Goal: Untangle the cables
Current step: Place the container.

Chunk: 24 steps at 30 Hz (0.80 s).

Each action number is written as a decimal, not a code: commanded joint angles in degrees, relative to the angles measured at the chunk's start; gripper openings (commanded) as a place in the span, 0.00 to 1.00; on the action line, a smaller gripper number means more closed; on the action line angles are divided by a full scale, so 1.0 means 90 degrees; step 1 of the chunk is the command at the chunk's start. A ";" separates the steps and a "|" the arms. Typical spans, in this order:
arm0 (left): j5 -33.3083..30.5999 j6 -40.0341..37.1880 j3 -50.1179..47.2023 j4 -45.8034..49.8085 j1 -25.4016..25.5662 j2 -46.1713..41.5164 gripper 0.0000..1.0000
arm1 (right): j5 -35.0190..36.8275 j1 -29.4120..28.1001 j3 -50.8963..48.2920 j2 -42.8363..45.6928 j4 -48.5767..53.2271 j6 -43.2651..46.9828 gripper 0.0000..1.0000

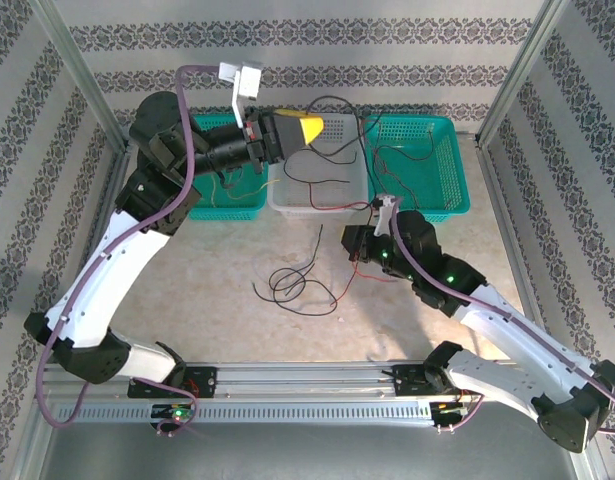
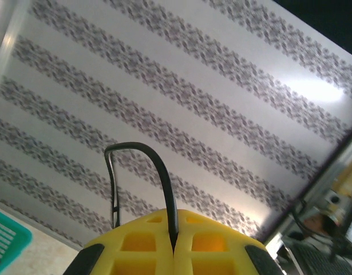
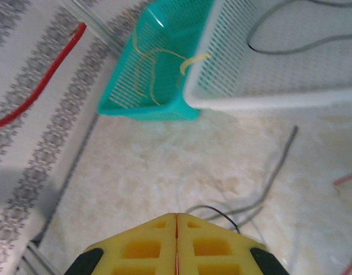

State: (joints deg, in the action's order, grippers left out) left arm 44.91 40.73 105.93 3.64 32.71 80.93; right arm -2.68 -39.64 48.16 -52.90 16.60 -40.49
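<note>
**Ana:** While the left tool [image 2: 174,232] hangs raised, what do its yellow moulded plastic fingers hold?

**Ben:** They are pressed together on a thin, glossy black cable [image 2: 164,183], which arches out of the seam in a narrow loop. Seen from above, that tool sits over the white perforated plastic basket [image 1: 322,195].

**Ana:** And the right tool [image 3: 176,229]?

**Ben:** Its fingers are closed too, well above the beige marbled tabletop [image 1: 187,300]. A hair-thin red line runs down the seam, and a thin red cable [image 1: 379,273] trails from the tool, so it is pinching that one.

**Ana:** Where are the other wires?

**Ben:** Several loose black cables [image 1: 287,285] lie in tangled curls on the tabletop, just left of the right tool. Fine yellow cables [image 3: 142,69] lie curled inside the teal slatted plastic basket [image 3: 164,109], which touches the white basket's left side.
</note>
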 commanded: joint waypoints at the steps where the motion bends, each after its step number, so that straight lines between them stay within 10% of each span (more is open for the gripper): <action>1: -0.0858 -0.0117 0.0333 -0.0490 -0.0264 0.0135 0.00 | 0.0325 -0.0040 -0.0381 -0.0051 0.0463 -0.0179 0.00; 22: -0.2681 0.0285 0.0873 -0.0857 -0.0982 0.3707 0.00 | 0.1100 0.0029 0.0038 0.1053 0.2500 -0.0808 0.00; 24: -0.2659 0.0365 0.0920 -0.0913 -0.0985 0.4006 0.15 | 0.1191 0.0038 0.0186 0.1083 0.2722 -0.0833 0.00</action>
State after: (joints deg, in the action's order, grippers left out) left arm 21.93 42.13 111.59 -2.00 24.25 115.63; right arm 5.19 -39.59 47.07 -44.10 35.94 -47.03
